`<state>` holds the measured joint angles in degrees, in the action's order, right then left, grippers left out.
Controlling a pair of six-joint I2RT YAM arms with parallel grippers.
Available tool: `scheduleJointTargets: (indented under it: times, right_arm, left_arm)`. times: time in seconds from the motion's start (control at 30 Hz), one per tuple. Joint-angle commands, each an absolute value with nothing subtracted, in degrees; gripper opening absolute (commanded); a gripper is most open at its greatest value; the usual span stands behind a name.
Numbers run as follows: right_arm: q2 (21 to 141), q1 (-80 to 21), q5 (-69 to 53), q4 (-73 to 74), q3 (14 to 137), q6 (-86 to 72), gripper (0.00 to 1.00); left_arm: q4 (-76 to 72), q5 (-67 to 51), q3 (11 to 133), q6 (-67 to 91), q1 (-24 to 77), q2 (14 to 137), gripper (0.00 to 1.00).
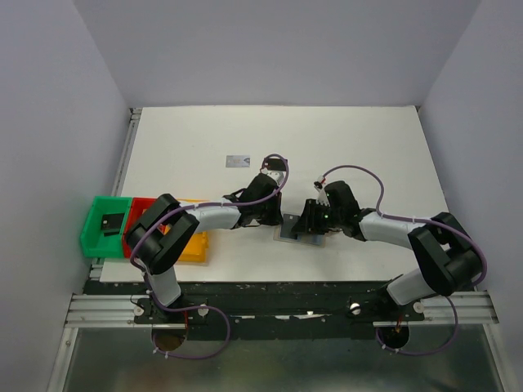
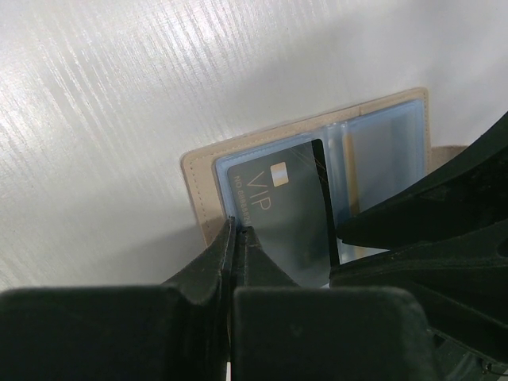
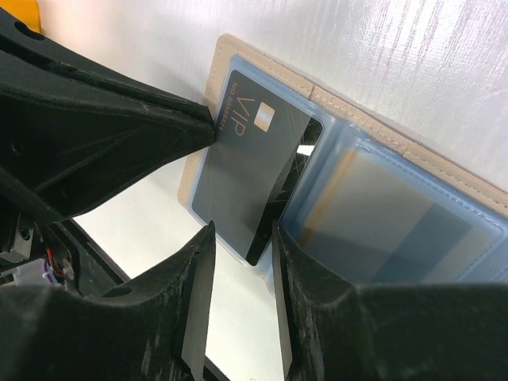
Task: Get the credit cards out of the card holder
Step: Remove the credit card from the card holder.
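1. Right tool (image 3: 242,238): released. Its two fingers stand apart on either side of the free corner of the black card (image 3: 250,167). They are not touching it, so a closing stroke would probably catch the card by its faces.
2. Left tool (image 2: 238,232): clenched, fingers drawn together. The tip rests at the outer edge of the card holder (image 2: 202,167), against the long edge of the black card. It cannot be determined whether any sleeve material is nipped between the fingers. This placement probably serves to pin the holder so that it does not slide when the card is pulled.
3. Black card: marked "VIP". It lies skewed on the left panel, with one corner past the holder's near edge. This overhang is what gives the right tool access.
4. Card holder: lies open and flat on the surface (image 1: 368,147) between the two tools, blue sleeves facing up.
5. Other panel: no further cards show through the sleeve, only the holder's tan lining and a shadow.
6. Silver card (image 1: 238,161): lies loose on the surface, well apart from the holder and beyond the left tool.
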<state>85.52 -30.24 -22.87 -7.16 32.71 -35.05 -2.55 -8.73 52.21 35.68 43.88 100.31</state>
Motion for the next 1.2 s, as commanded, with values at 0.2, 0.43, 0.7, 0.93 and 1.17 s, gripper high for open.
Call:
scheduleJointTargets:
  times: [0.2, 0.43, 0.7, 0.93, 1.17]
  right_arm:
    - [86.13, -29.62, -20.48, -6.24, 31.9, -33.49, 0.44]
    - [86.31, -29.62, -21.7, -6.76, 31.99, -33.4, 0.45]
    - [88.15, -29.44, -24.96, -10.37, 31.64, -36.65, 0.45]
    - [87.98, -28.22, -26.98, -13.36, 30.41, -39.46, 0.45]
    - [88.07, -27.07, -29.97, -18.53, 28.57, -42.71, 0.41]
  left_arm:
    - [-2.29, -8.35, 51.15, 36.47, 43.77, 101.25, 0.0]
    - [-2.55, -8.61, 51.15, 36.83, 43.86, 101.51, 0.0]
    - [-2.81, -8.44, 50.63, 37.09, 44.21, 101.78, 0.0]
    - [-2.99, -8.0, 50.19, 37.26, 44.38, 101.43, 0.0]
    - [-3.08, -8.09, 50.01, 37.62, 44.65, 101.69, 0.0]
